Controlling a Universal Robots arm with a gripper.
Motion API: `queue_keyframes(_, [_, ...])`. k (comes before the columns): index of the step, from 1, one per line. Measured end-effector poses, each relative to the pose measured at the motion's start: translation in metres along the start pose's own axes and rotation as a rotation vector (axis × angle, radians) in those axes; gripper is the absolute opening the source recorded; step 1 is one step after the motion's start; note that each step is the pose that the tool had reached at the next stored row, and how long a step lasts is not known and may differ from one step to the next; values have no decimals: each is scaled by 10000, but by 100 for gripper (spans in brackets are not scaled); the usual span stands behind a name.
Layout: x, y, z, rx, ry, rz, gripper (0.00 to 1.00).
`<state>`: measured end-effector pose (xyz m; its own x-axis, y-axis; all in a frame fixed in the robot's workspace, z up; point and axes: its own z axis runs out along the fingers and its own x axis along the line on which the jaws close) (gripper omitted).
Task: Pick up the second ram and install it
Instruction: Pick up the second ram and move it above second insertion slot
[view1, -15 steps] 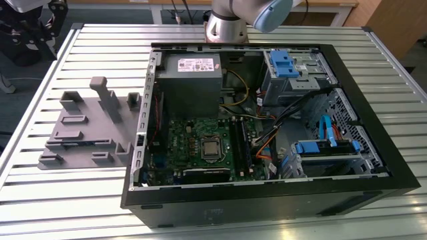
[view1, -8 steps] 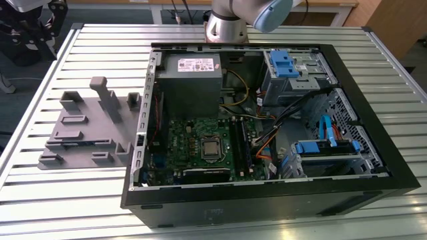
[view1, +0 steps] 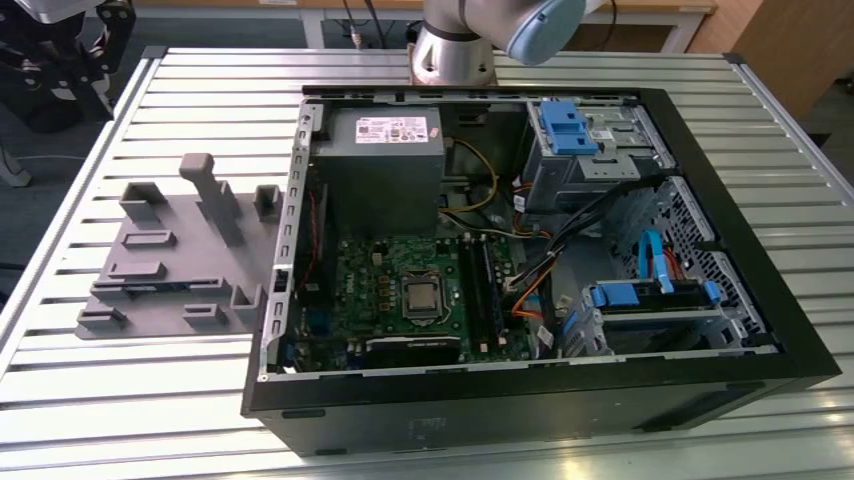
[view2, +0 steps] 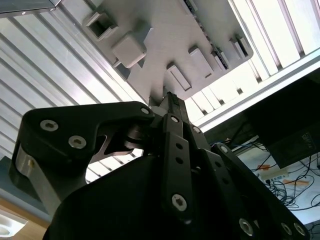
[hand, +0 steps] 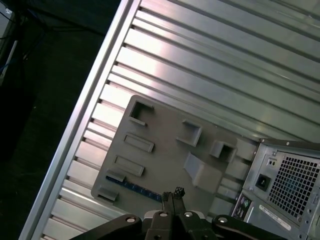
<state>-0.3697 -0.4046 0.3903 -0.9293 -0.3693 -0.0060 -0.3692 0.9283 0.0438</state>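
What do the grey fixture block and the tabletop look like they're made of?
The grey fixture block is probably matte moulded or printed plastic: it is evenly dull grey, without glints. The tabletop looks like bare brushed aluminium: ribbed slats with bright, streaky reflections.

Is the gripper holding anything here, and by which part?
Nothing is held: the gripper is shut and empty above the grey fixture, where the second ram lies.

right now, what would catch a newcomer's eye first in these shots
The open computer case sits on the slatted aluminium table, its green motherboard exposed. At the exterior view's left lies a grey fixture block holding the blue-labelled ram stick, with the claw hanging shut above it in the first wrist view.
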Motion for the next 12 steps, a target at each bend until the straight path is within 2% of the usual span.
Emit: queue_keyframes(12, [3, 1, 0, -2, 12, -253, 11])
